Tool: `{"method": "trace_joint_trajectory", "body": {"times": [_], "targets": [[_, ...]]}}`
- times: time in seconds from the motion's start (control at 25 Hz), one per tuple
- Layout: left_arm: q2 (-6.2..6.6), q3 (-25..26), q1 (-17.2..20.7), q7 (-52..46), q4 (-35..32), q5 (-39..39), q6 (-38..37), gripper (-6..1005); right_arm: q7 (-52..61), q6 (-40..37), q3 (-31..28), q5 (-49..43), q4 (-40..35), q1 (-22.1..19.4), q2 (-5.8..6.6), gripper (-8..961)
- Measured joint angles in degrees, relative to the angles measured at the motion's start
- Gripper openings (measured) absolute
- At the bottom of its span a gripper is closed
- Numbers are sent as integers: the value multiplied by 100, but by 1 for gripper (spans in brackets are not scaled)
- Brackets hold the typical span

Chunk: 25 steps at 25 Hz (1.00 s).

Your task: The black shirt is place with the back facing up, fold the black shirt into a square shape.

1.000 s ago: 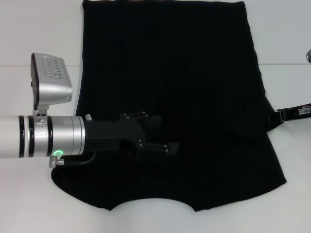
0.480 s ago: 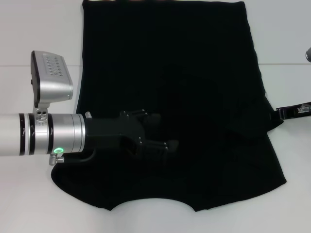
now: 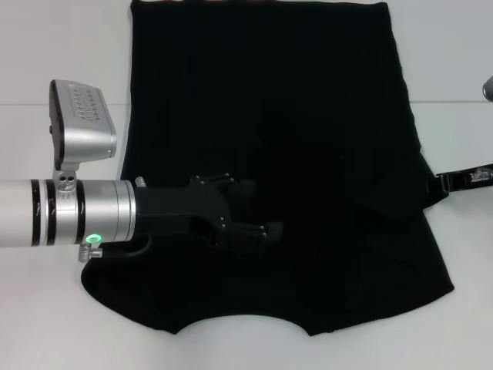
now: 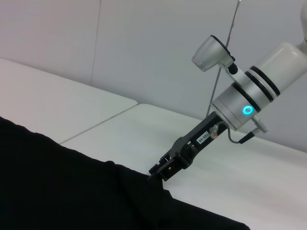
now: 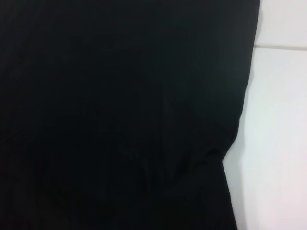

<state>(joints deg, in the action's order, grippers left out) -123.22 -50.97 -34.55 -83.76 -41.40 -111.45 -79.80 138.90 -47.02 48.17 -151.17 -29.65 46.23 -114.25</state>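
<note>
The black shirt (image 3: 293, 100) lies flat on the white table (image 3: 46, 62), with its curved neckline at the near edge. My left gripper (image 3: 258, 210) reaches in from the left and hovers over the shirt's near-left part, fingers spread and empty. My right gripper (image 3: 433, 185) is at the shirt's right edge, where the sleeve fabric bunches. In the left wrist view the right gripper (image 4: 156, 173) is part open at the shirt's (image 4: 57, 182) edge, which rises to a small peak. The right wrist view is mostly filled by the shirt (image 5: 120, 120).
Bare white table shows on both sides of the shirt and along the near edge (image 3: 239, 347). A seam between table panels (image 3: 46, 103) runs across. My left arm's silver wrist (image 3: 77, 220) lies over the shirt's left edge.
My left gripper has moved very slightly toward the far edge. My right gripper has stayed in place at the shirt's right edge. The shirt lies the same.
</note>
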Motion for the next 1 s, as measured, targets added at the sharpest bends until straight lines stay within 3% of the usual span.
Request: {"method": "trace_joint_trajectory", "body": {"times": [0.28, 0.72, 1.0], "targets": [[0, 0, 1, 0, 0, 0, -1, 919, -27, -12, 0, 0, 3, 14, 0, 421], [0, 0, 1, 0, -18, 0, -1, 918, 8, -74, 0, 0, 3, 28, 8, 45], [0, 0, 1, 0, -11, 0, 6, 917, 3, -81, -3, 12, 0, 36, 18, 25]]}}
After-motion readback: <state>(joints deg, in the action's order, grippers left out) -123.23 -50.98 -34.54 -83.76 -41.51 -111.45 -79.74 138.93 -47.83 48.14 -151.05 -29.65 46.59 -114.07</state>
